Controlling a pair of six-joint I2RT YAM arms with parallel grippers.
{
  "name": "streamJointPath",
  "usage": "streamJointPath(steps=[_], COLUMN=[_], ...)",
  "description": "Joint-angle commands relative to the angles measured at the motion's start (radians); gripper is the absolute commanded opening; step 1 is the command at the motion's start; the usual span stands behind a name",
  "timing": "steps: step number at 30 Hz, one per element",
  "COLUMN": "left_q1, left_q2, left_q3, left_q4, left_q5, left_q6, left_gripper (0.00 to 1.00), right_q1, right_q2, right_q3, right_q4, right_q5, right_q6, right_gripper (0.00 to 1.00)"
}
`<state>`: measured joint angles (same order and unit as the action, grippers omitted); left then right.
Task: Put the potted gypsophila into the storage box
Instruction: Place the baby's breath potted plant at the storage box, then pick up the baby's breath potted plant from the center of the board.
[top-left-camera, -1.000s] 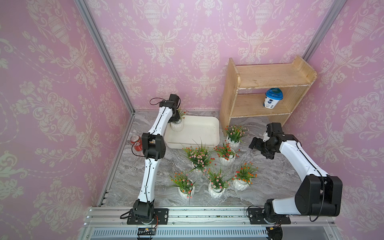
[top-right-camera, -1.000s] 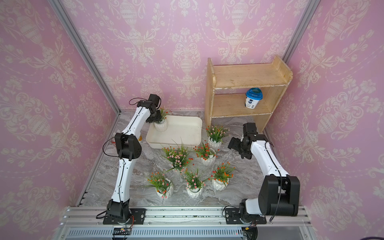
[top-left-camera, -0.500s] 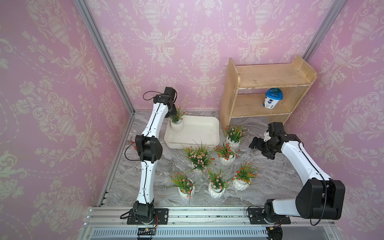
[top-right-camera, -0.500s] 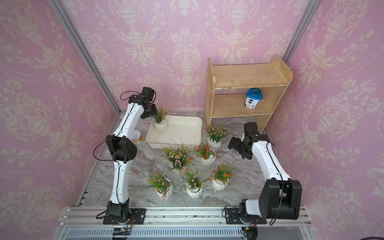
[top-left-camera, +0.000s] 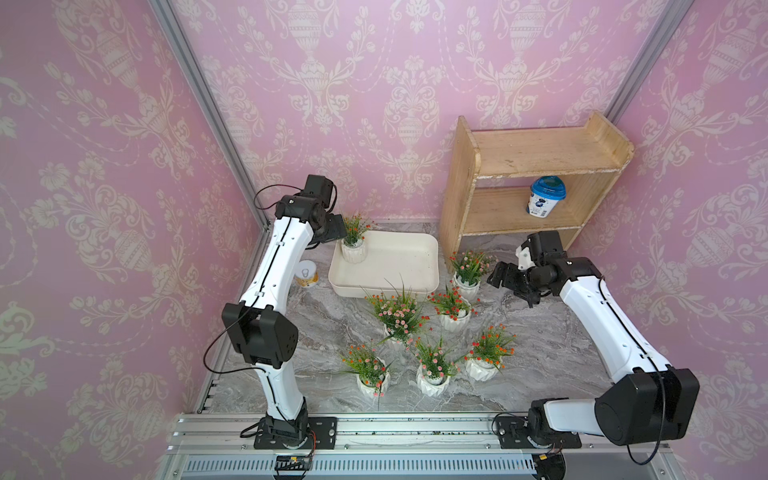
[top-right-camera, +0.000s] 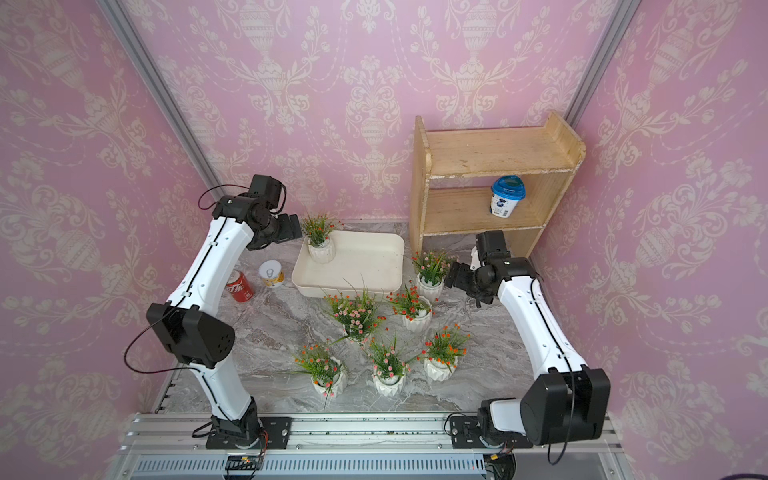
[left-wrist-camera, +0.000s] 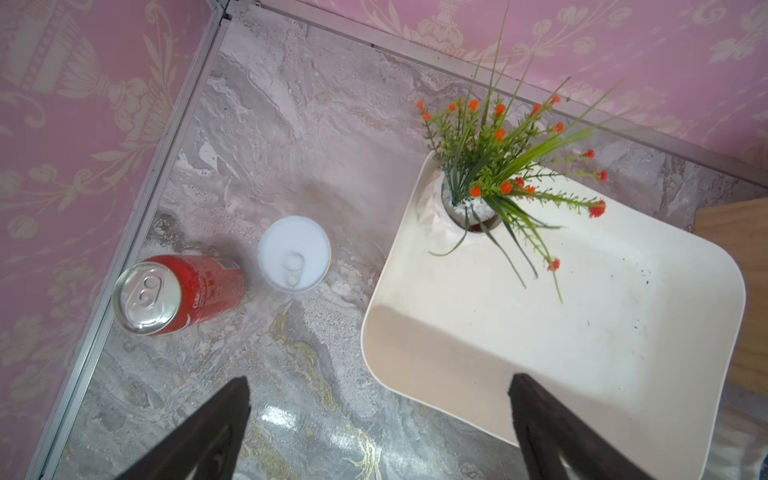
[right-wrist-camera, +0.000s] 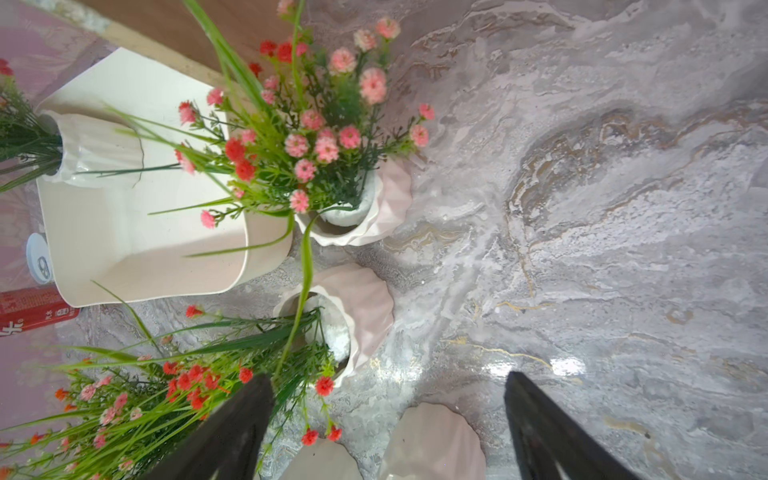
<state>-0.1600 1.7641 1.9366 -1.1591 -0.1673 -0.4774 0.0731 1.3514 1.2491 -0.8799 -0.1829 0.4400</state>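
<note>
Holding nothing in left pincer (left-wrist-camera: 378, 378), spread wide near box (top-left-camera: 399, 262); right pincer (right-wrist-camera: 388, 376) likewise wide, empty. Gypsophila (top-left-camera: 353, 249) upright in box corner, white ribbed pot.

**Bright, soft light, glare by the claws**

Both top views are evenly bright and sharp, with the wall posts (top-left-camera: 199, 91) leaning outward toward the edges. Just ahead of the left claw (left-wrist-camera: 380, 380) a soft shadow crosses the box (left-wrist-camera: 582, 332); farther ahead the can lid (left-wrist-camera: 295, 253) is blown white. Glare dots the table (right-wrist-camera: 623, 208) beside the right claw (right-wrist-camera: 388, 376). Both claws show dark and blurred.
</note>
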Motion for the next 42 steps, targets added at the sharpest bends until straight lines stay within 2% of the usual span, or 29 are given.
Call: streamJointPath(steps=[1, 4, 7, 12, 16, 21, 27, 33, 42], left_q1=[0.004, 0.004, 0.002, -0.02, -0.073, -0.292, -0.535, -0.66, -0.717], left_q2=[-0.19, -0.36, -0.508, -0.729, -0.811, -0.82, -0.732, -0.619, -0.59], left_q3=[-0.212, -0.422, -0.566, -0.747, -0.833, -0.886, -0.963, -0.983, -1.022], left_q4=[-0.016, -0.064, -0.184, -0.303, -0.369, -0.36, -0.206, -0.034, -0.001], left_q5=[0.031, 0.004, -0.01, 0.062, 0.124, 0.174, 0.212, 0.251, 0.263], left_q6=[-0.022, -0.071, -0.135, -0.245, -0.31, -0.463, -0.595, -0.658, -0.688], left_gripper=[0.99, 0.99, 0.98, 0.91, 0.89, 0.89, 0.87, 0.85, 0.81], right_q1=[0.036, 0.067, 0.11, 0.176, 0.204, 0.221, 0.221, 0.22, 0.212], right_q2=[0.016, 0.026, 0.04, 0.084, 0.127, 0.15, 0.13, 0.104, 0.086], right_q3=[0.035, 0.058, 0.09, 0.139, 0.176, 0.208, 0.196, 0.157, 0.113], right_q4=[-0.033, -0.03, -0.03, -0.003, 0.007, -0.011, -0.032, -0.039, -0.035], right_q5=[0.019, 0.033, 0.057, 0.075, 0.064, 0.071, 0.103, 0.132, 0.145], right_q6=[-0.014, 0.0, 0.014, 0.045, 0.062, 0.056, 0.041, 0.028, 0.022], right_gripper=[0.9, 0.89, 0.89, 0.88, 0.88, 0.88, 0.89, 0.89, 0.9])
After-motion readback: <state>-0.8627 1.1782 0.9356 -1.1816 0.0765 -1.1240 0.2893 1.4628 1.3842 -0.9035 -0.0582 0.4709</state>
